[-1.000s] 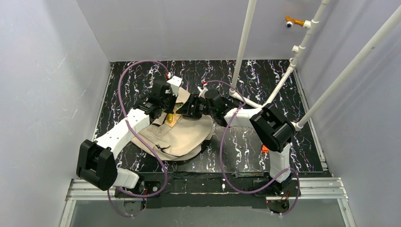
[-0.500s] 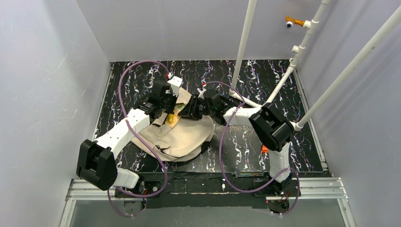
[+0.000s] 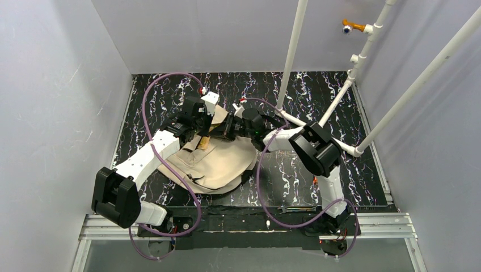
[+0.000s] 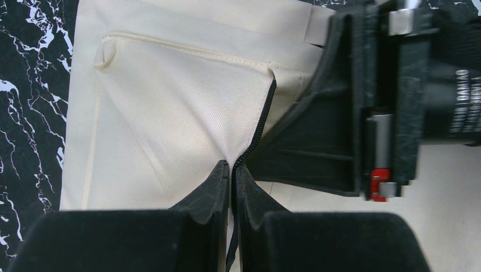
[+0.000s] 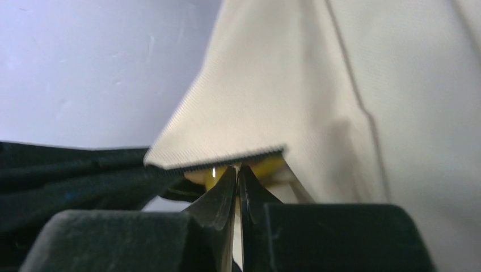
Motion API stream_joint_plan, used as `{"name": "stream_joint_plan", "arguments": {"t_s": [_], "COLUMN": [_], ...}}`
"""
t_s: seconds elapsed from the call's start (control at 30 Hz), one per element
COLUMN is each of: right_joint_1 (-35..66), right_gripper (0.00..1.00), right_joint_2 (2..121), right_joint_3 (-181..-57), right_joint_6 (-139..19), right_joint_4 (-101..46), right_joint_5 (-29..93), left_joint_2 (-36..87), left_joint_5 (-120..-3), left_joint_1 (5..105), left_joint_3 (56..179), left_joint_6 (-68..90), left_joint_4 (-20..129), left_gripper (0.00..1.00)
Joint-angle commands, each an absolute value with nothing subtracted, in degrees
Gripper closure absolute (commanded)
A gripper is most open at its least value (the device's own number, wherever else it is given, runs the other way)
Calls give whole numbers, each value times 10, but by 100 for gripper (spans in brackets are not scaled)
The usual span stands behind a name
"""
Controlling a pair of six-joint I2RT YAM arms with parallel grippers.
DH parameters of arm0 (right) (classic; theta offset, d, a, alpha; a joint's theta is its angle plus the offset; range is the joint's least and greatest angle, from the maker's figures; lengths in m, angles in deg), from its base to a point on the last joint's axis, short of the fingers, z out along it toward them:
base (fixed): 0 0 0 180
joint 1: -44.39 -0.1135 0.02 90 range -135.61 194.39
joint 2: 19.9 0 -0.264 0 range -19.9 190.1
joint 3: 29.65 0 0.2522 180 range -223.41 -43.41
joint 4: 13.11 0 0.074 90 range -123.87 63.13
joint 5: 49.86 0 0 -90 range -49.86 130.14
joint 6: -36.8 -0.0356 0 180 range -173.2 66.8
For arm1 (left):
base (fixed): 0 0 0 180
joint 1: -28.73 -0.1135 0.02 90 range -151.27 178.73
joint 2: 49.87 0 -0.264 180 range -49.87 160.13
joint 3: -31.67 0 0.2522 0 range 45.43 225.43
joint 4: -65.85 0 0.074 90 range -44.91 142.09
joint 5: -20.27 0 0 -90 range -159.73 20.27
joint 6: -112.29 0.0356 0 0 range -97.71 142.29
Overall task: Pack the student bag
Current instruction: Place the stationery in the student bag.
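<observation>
The beige student bag [image 3: 218, 161] lies on the black marbled table, its mouth at the far end. My left gripper [image 3: 198, 126] holds the mouth's upper flap. In the left wrist view it [image 4: 232, 165] is shut on the bag's [image 4: 170, 102] black zipper edge [image 4: 258, 124]. My right gripper [image 3: 220, 135] reaches into the mouth from the right. In the right wrist view its jaws [image 5: 237, 168] are pressed together under the raised flap [image 5: 272, 96], with a thin pale edge between them, at a yellow book [image 5: 264, 165]. The book [image 3: 203, 143] barely shows from above.
White pipes [image 3: 292, 51] rise from the table behind the right arm and slant to the right wall. A small orange thing [image 3: 316, 179] lies by the right arm's base. The bag's black strap [image 3: 247, 173] trails at its right edge. Grey walls enclose the table [image 3: 317, 90].
My right gripper's jaws have closed and the arm has moved left, deeper into the bag's mouth. Less of the yellow book shows. The left gripper has held still.
</observation>
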State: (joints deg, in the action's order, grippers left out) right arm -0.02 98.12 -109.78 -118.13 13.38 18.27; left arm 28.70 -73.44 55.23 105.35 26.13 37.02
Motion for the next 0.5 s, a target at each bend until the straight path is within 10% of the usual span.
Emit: {"name": "stream_joint_plan", "arguments": {"t_s": [0.0,0.23,0.47], "right_joint_1": [-19,-27,-14], "right_gripper": [88,88,67], "right_joint_2": [1028,1095,1008], "right_joint_3": [-1164,-1211,-1117], "right_joint_6": [-1265,-1324,-1248], "right_joint_4": [321,386,292], "right_joint_5": [166,168,140], "left_joint_2": [269,273,286], "left_joint_5": [-714,-717,-729], "left_joint_1": [562,562,562], "left_joint_3": [1060,1062,1073], "left_joint_6": [262,265,262], "left_joint_4": [389,389,375], "left_gripper": [100,100,100]}}
